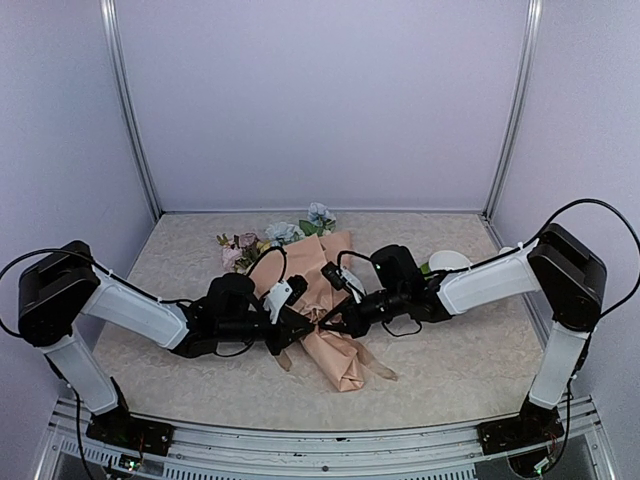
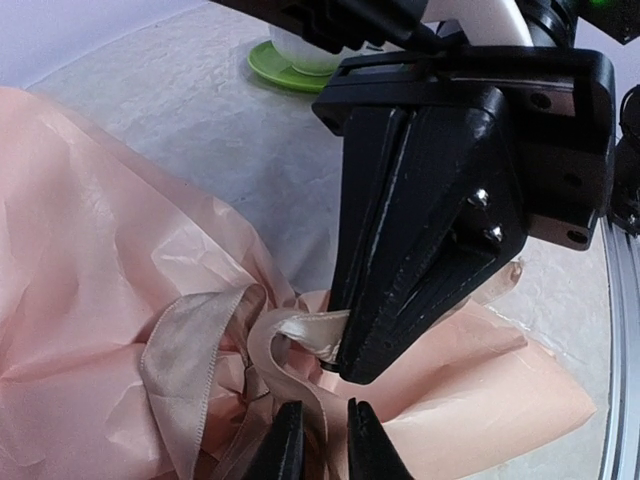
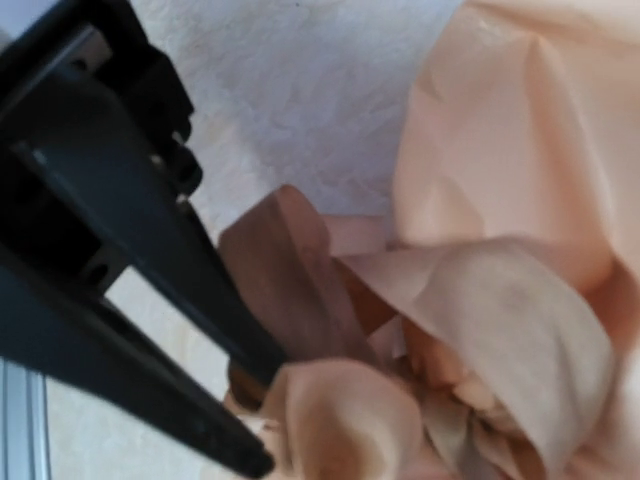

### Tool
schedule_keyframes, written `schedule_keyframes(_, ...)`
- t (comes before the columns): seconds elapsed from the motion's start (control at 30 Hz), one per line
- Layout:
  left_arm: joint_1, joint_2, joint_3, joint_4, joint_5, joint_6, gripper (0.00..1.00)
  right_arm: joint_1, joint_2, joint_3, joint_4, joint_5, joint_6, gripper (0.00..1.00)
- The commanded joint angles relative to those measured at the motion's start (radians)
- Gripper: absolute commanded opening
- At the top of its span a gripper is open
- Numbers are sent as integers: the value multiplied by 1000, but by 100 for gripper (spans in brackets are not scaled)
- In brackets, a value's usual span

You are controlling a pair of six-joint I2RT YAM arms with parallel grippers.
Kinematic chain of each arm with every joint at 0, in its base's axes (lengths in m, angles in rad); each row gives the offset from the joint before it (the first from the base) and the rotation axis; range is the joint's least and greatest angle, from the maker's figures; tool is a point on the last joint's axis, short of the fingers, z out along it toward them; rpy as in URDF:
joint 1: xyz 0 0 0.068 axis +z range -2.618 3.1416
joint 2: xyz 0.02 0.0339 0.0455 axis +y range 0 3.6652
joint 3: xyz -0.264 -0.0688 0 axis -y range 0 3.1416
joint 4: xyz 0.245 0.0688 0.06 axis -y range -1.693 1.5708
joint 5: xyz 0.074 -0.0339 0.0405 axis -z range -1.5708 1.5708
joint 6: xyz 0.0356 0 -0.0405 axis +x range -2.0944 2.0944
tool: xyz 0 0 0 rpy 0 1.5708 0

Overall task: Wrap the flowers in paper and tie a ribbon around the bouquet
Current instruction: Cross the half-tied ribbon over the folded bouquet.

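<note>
Two grippers meet at the bouquet's (image 1: 338, 362) waist, tying: right gripper (image 2: 340, 362) pinches the ribbon (image 2: 295, 330), left gripper (image 2: 322, 428) stands narrowly parted; next we draw the knot snug.

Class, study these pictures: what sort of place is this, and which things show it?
Probably a robot test booth, not a flower shop: plain lilac wall panels in metal framing, a left arm and right arm bolted at the table edge, one paper-wrapped bouquet between them.

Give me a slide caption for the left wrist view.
Right pincer pinches the beige ribbon bunched on the peach paper bouquet.
</note>
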Motion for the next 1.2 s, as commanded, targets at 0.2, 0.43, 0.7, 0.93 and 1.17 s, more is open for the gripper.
schedule_keyframes(0.2, 16, -11, -9, 64, 71, -35, 38, 23, 14, 14, 26, -16, 28, 0)
schedule_keyframes(0.43, 43, 2, -13, 126, 98, -92, 38, 45, 30, 31, 10, -15, 0, 0)
schedule_keyframes(0.7, 57, 17, -13, 153, 135, -127, 37, 61, 52, 68, -37, -2, -41, 0)
schedule_keyframes(0.93, 61, 38, 3, 117, 137, -124, 7, 62, 42, 74, -51, 4, -57, 0)
schedule_keyframes(1.17, 69, 26, 5, 68, 95, -105, 0, 1, -65, 36, -64, -85, -99, 27)
